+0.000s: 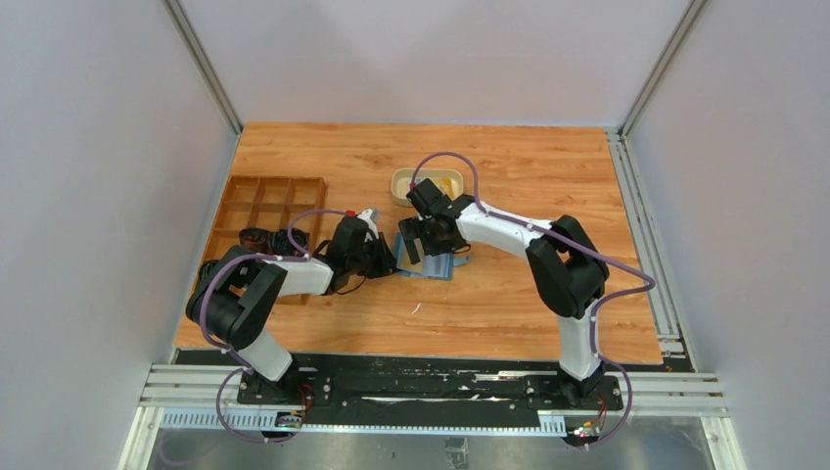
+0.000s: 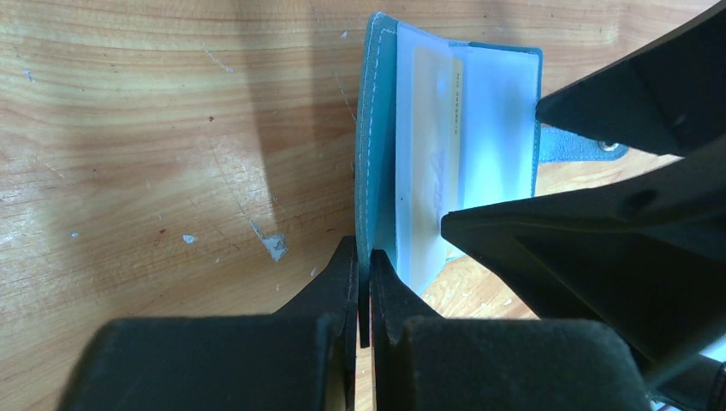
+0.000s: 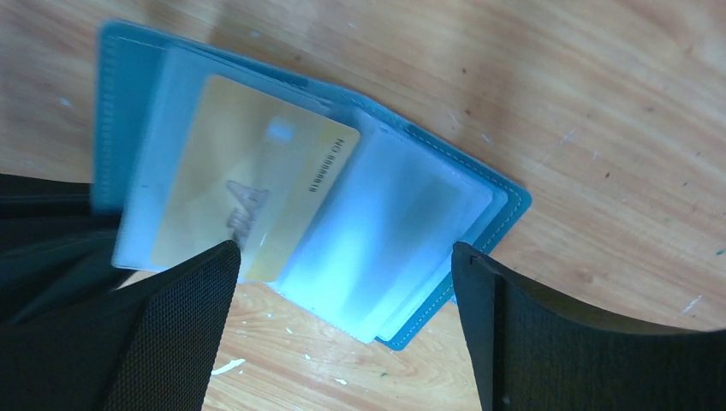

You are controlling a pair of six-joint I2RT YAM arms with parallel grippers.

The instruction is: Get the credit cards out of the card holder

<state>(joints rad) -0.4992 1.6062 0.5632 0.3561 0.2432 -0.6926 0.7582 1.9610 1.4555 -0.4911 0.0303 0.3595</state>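
Pinching the card holder [image 2: 377,128] cover, left tool [image 2: 364,257] clamped; right tool [image 3: 342,250] splayed wide above

The card holder [image 3: 385,205] is teal-blue with a line of pale stitches along its edge. Its pockets are see-through light blue. The credit card [image 3: 257,188] is yellow with small dark numbers. The table [image 1: 529,166] is orange-brown wood with wavy lines.
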